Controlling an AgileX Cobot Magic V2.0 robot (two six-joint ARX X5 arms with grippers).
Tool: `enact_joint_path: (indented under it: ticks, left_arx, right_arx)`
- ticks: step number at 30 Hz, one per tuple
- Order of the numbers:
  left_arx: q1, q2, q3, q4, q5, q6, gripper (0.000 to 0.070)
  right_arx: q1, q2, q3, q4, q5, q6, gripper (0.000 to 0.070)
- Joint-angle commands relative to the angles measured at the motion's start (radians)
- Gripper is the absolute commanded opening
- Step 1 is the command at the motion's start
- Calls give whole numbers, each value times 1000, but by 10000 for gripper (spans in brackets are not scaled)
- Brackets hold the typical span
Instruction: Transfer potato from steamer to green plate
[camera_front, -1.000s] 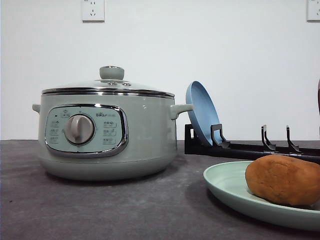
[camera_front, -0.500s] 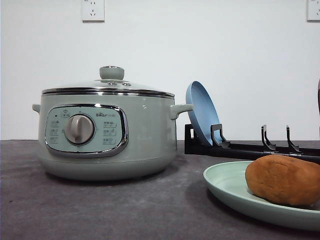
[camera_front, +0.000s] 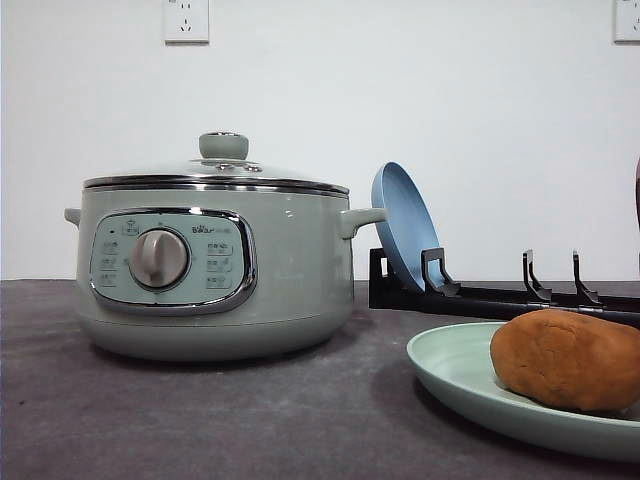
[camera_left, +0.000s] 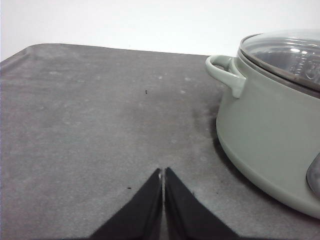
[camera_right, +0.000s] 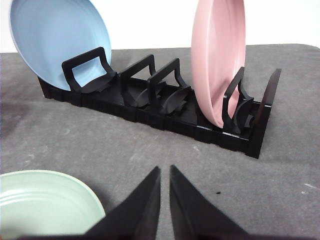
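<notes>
- Front view: steamer (camera_front: 215, 255) standing on the dark grey table (camera_front: 200, 420), glass lid (camera_front: 215, 172) seated on the rim, knob on top, dial centred in the chrome-rimmed panel.
- Same view: potato (camera_front: 568, 360) lying in the green plate (camera_front: 450, 365) at the right edge, near the camera, well apart from the steamer.
- Potato: lumpy, oval, orange-brown, matte skin, its right end cut off by the picture edge.
- Behind the plate: black dish rack (camera_front: 480, 290) with a blue plate (camera_front: 400, 225) propped upright in its leftmost slot, just beside the steamer's right handle.
- Left wrist view: left gripper (camera_left: 163, 175) low over bare table, black fingers pressed together with only a hairline seam between them, nothing held.
- Same view: steamer's side wall, one side handle and part of the lid, near the gripper but not touching it; contents under the lid not readable.
- Right wrist view: right gripper (camera_right: 165, 172) with fingers nearly together, a thin gap left, nothing between them.
- Same view adds what the front view cuts off: a pink plate (camera_right: 220, 60) standing upright near the rack's far end, blue plate at the other end, several empty slots between.
- Also there: a bare arc of the green plate's rim beside the right fingers; potato outside that picture.
</notes>
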Motion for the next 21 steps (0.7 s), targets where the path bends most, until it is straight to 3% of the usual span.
enact_joint_path:
  ticks: [1, 21]
  left_arx:
    - [-1, -2, -20, -6, -6, 5, 0]
    - [-1, -2, -20, -6, -6, 5, 0]
  right_arx:
    - [-1, -3, -5, 15, 4, -8, 23]
    - [-1, -3, -5, 15, 4, -8, 23]
